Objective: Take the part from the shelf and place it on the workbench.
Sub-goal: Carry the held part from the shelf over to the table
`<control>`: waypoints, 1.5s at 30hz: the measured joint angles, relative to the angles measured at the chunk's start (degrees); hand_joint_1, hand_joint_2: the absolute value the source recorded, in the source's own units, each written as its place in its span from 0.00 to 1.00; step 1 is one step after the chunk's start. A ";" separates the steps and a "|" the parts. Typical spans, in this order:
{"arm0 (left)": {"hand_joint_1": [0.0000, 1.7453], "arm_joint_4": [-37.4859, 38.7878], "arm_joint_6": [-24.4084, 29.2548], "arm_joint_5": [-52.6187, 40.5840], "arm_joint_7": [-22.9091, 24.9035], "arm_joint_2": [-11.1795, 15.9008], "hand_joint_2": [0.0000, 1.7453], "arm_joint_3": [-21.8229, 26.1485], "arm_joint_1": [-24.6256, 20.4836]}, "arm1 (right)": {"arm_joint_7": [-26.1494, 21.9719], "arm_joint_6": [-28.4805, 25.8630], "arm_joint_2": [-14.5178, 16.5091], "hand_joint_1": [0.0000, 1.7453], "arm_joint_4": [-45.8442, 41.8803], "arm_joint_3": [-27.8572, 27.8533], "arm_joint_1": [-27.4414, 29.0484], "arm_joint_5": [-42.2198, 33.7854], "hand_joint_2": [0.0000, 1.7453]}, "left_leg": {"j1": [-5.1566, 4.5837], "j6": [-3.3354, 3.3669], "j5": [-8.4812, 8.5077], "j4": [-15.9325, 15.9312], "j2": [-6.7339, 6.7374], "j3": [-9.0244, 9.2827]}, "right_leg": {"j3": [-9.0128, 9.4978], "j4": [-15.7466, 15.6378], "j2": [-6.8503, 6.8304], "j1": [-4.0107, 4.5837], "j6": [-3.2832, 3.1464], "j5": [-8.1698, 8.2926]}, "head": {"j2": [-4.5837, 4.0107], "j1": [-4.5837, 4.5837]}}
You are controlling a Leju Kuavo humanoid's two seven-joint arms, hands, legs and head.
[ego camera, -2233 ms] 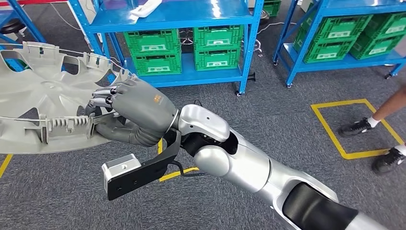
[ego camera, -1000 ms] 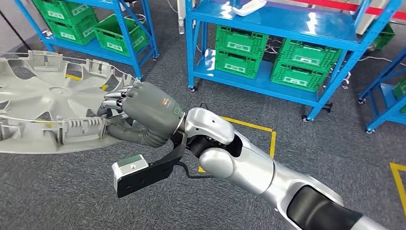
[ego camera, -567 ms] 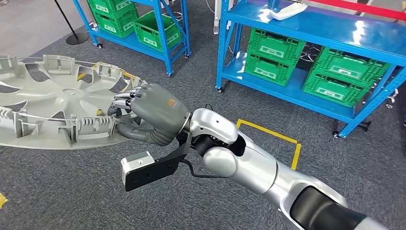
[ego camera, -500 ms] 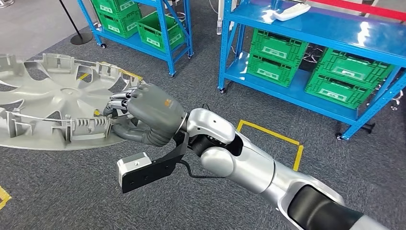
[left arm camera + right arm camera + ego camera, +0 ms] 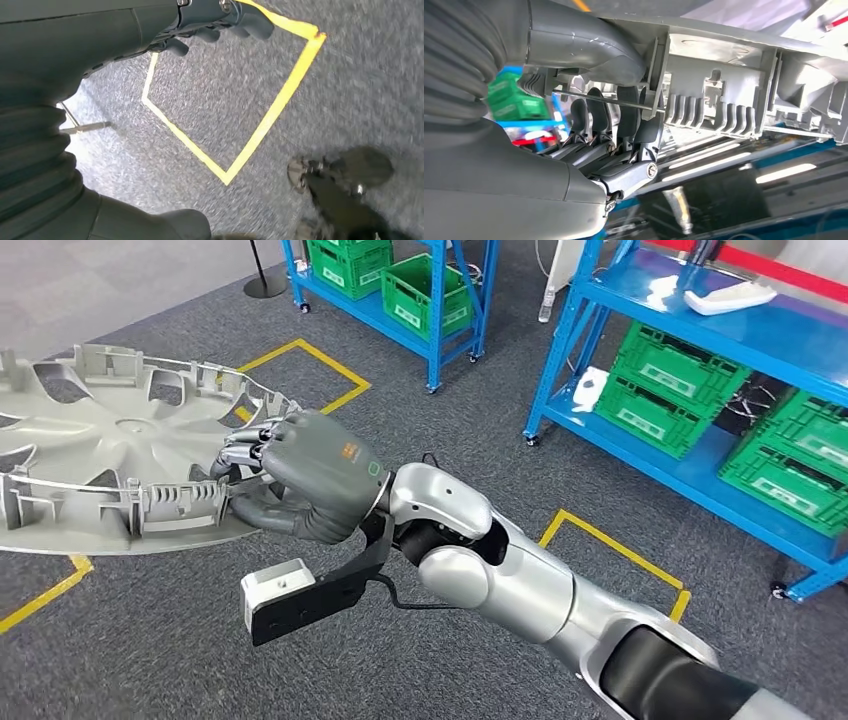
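The part is a large grey plastic wheel cover (image 5: 110, 440), held level above the carpet at the left of the head view. My right hand (image 5: 310, 475) grips its near rim, fingers curled over the edge and thumb underneath. In the right wrist view the fingers (image 5: 624, 120) wrap the ribbed rim (image 5: 719, 70) with the thumb (image 5: 584, 45) pressed on the other side. My left hand (image 5: 220, 22) hangs over the floor, fingers apart and holding nothing.
Blue shelving with green crates (image 5: 660, 415) stands at the right and another unit (image 5: 400, 270) at the top. A white part (image 5: 728, 298) lies on the right shelf. Yellow tape squares (image 5: 620, 550) mark the grey carpet; a post base (image 5: 265, 285) stands at the back.
The whole picture has shifted: the camera turned, and the shelves slid towards the right. My right hand keeps the same grip on the wheel cover.
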 joint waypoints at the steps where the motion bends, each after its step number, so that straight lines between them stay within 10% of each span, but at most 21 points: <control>1: 0.00 -0.02 0.04 0.02 -0.01 0.03 1.00 0.01 -0.08 | 0.01 0.01 -0.05 1.00 -0.02 0.00 0.10 0.04 1.00 | -0.01 0.16 0.04 0.01 -0.78 -0.07 | -2.00 3.96 1.17 -0.06 0.08 -1.65 | 0.00 0.07; 4: 0.00 -0.03 0.14 0.03 -0.01 0.07 1.00 0.03 -0.11 | 0.03 0.03 -0.15 1.00 -0.02 0.00 0.39 0.16 1.00 | -0.12 0.20 0.11 0.11 -3.37 -0.14 | -4.44 7.76 2.14 -0.06 -0.11 -1.35 | 0.00 0.11; 7: 0.00 -0.01 0.22 0.03 0.00 -0.04 1.00 0.05 -0.04 | 0.02 0.04 -0.16 1.00 -0.15 0.00 0.36 0.27 1.00 | -0.06 -0.22 0.31 0.24 -5.84 -0.25 | 0.40 -2.97 4.71 -0.04 -0.94 4.11 | 0.00 0.09; 11: 0.00 0.01 0.27 0.09 -0.01 -0.11 1.00 0.15 0.12 | 0.02 0.05 0.03 1.00 -0.36 0.00 0.13 0.38 1.00 | 0.27 -1.78 0.90 -0.15 -8.16 -0.97 | 2.26 -7.54 5.27 0.30 -1.58 5.46 | 0.00 0.32; 14: 0.00 0.05 0.27 0.09 -0.02 -0.03 1.00 0.41 0.26 | 0.02 0.10 0.51 1.00 -0.40 -0.01 -0.01 0.45 1.00 | 0.09 -2.44 -0.96 2.74 -4.68 -2.66 | 2.73 -8.66 3.14 0.04 -2.74 6.22 | 0.00 0.09; 18: 0.00 0.07 0.26 0.10 -0.05 -0.04 1.00 0.51 0.04 | 0.03 0.12 0.62 1.00 -0.41 -0.02 -0.06 0.56 1.00 | 0.24 -3.24 -6.31 14.59 -0.76 -7.95 | 2.75 -8.81 -0.22 0.27 -3.21 6.19 | 0.00 -0.09; 22: 0.00 0.05 0.26 0.09 -0.05 0.07 1.00 0.66 0.08 | 0.04 0.13 0.62 1.00 -0.41 -0.02 -0.07 0.56 1.00 | 0.40 -3.56 -1.34 4.76 2.08 -2.10 | 2.74 -8.27 -3.07 0.35 -2.46 5.63 | 0.00 -0.13; 26: 0.00 0.04 0.26 0.08 -0.10 0.08 1.00 0.81 0.05 | 0.01 0.19 0.61 1.00 -0.41 -0.04 -0.13 0.46 1.00 | -0.03 -1.61 -0.27 0.48 2.44 -0.08 | 2.93 -7.69 -5.13 0.64 -1.12 4.94 | 0.00 0.26; 31: 0.00 -0.01 0.26 0.09 -0.15 0.25 1.00 0.90 0.01 | -0.28 0.38 0.46 1.00 -0.34 -0.04 -0.37 -0.01 1.00 | 0.23 -0.06 0.12 0.25 -0.61 -0.20 | -0.96 1.65 1.06 -0.12 0.24 -0.60 | 0.00 0.56; 34: 0.00 -0.02 0.26 0.09 -0.31 0.32 1.00 0.93 -0.02 | -0.54 0.67 0.31 1.00 -0.16 -0.04 -0.36 -0.25 1.00 | 0.04 0.09 0.25 0.28 -2.97 -0.34 | -4.88 8.74 1.98 -0.07 -0.02 -2.19 | 0.00 0.62; 38: 0.00 0.02 0.26 0.01 -0.49 0.20 1.00 1.01 0.06 | -0.70 0.92 0.30 1.00 -0.08 -0.04 -0.66 -0.42 1.00 | 0.08 -0.47 0.59 0.32 -6.12 -0.45 | 0.67 -4.09 4.88 0.10 -1.31 4.78 | 0.00 0.64; 42: 0.00 0.04 0.26 -0.58 -0.46 0.17 1.00 1.01 0.16 | -0.42 0.88 0.30 1.00 -0.10 -0.04 -1.01 -0.46 1.00 | 0.47 -1.98 1.26 -0.27 -8.20 -1.00 | 2.22 -7.87 4.50 0.41 -1.85 6.02 | 0.01 0.92; 45: 0.00 0.09 0.21 -0.87 -0.35 0.22 1.00 1.01 0.05 | -0.02 0.87 0.30 1.00 -0.14 -0.05 -1.06 -0.45 1.00 | 0.09 -2.54 -1.06 3.27 -4.52 -2.96 | 2.65 -9.12 2.39 0.08 -2.80 6.79 | 0.00 0.52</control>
